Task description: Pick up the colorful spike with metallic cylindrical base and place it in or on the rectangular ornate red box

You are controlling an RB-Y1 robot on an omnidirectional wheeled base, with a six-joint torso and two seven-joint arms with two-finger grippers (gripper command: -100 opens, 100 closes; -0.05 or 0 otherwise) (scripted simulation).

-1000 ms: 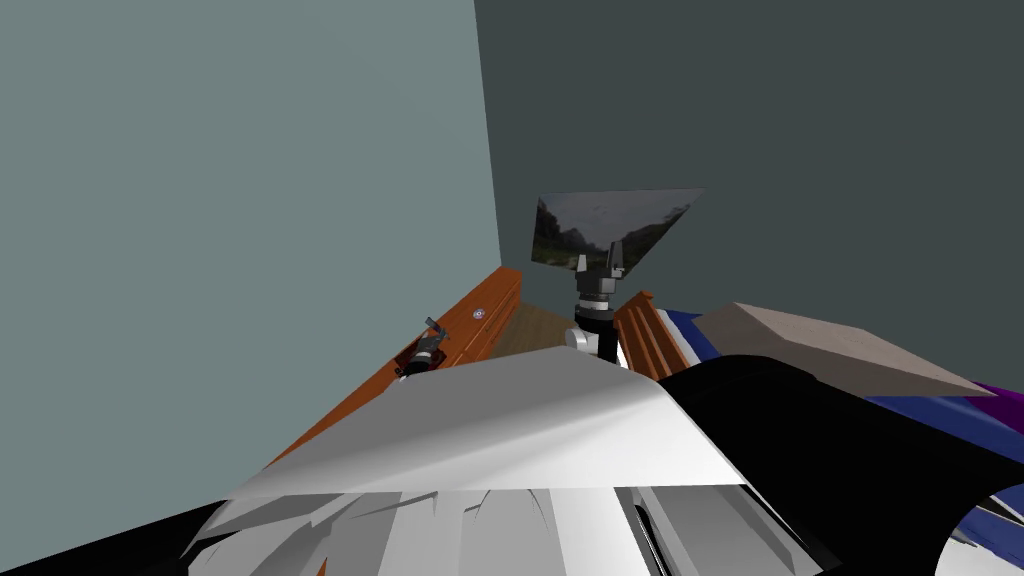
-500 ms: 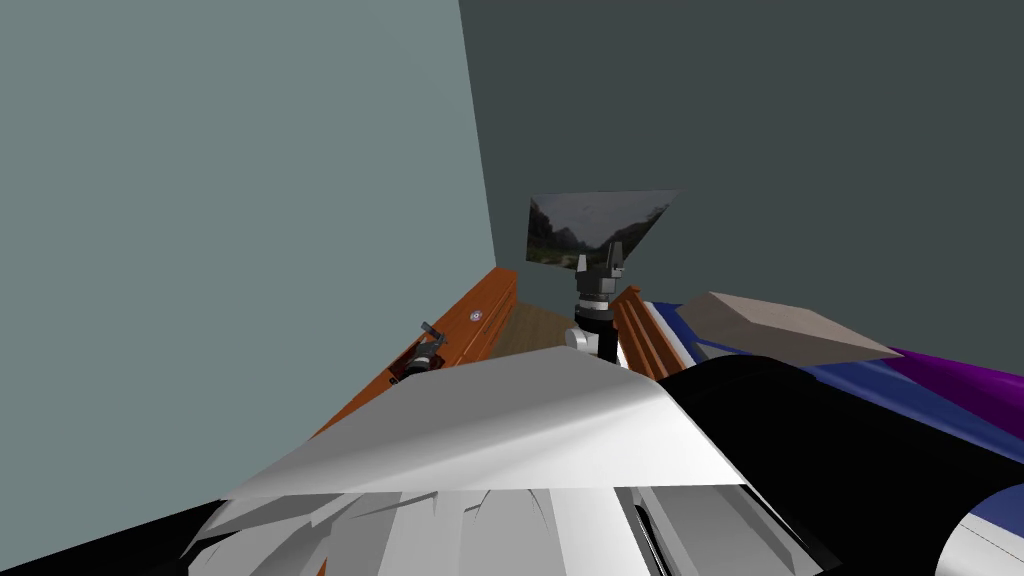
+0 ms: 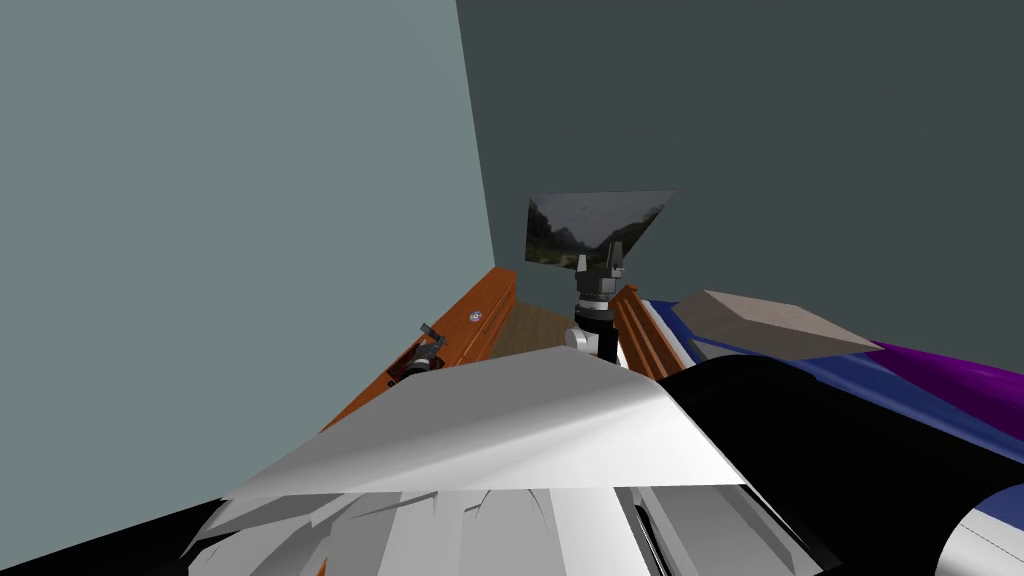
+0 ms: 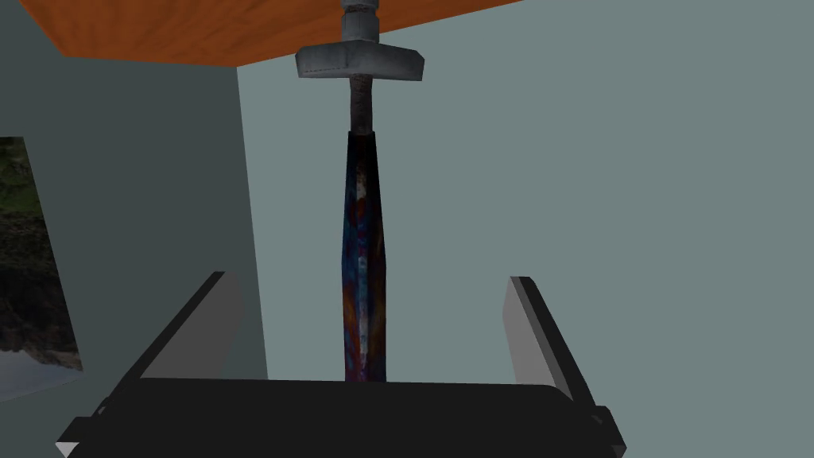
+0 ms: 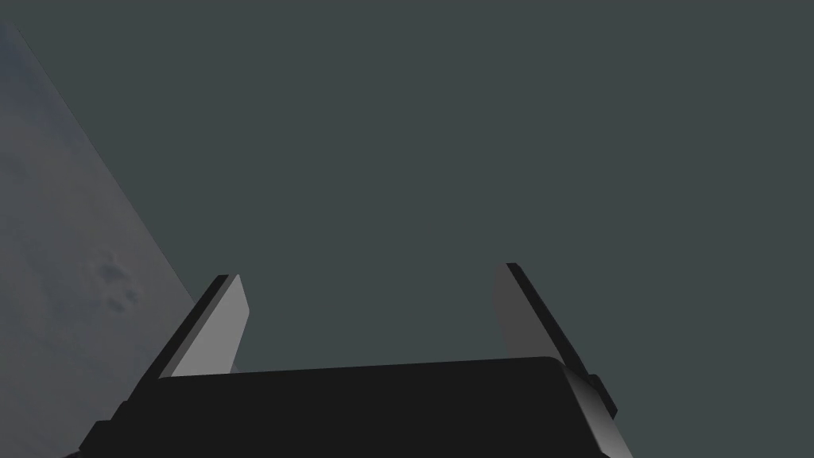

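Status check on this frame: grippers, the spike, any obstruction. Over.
Left gripper open, jaws either side of the colourful spike, not touching. Spike's grey base against the orange wood surface. Right gripper open, held up, empty. Nothing in the way.

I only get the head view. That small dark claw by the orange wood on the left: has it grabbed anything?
Observer: Not yet. In the left wrist view the left claw is open; the spike stands between its fingers, touching neither.
Operator: What does the spike look like?
Observer: Mottled dark blue and red, with a grey base at its far end, by the orange wood.
Operator: And the other claw?
Observer: The right claw is open, holding nothing.
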